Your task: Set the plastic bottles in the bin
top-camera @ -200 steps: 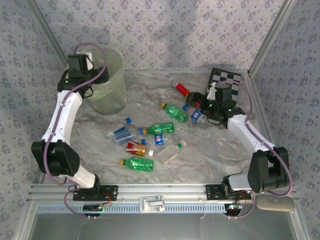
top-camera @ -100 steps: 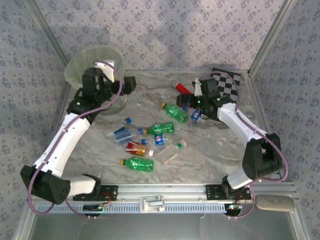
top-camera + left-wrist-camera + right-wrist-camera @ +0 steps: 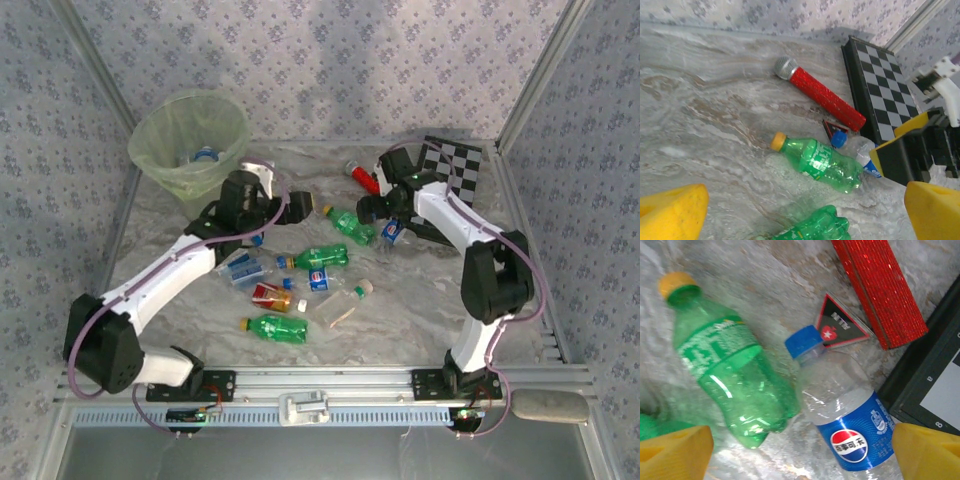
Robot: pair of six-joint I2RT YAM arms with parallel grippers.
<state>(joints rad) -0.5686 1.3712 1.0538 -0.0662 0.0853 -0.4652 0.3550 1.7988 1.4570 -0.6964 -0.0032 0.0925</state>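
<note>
Grasp step: right gripper (image 3: 800,450), jaws apart, straddles the clear blue-capped, blue-labelled plastic bottle (image 3: 840,407) at 2 o'clock on the marble surface (image 3: 430,300), seemingly not touching; left gripper (image 3: 802,210) apart, empty; next needs closing, then carrying to the translucent pale-green bin (image 3: 160,170) at 10 o'clock.

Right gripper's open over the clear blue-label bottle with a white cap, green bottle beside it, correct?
No, the cap is blue, not white. The right wrist view shows the right gripper open over the clear bottle, with the green bottle beside it.
</note>
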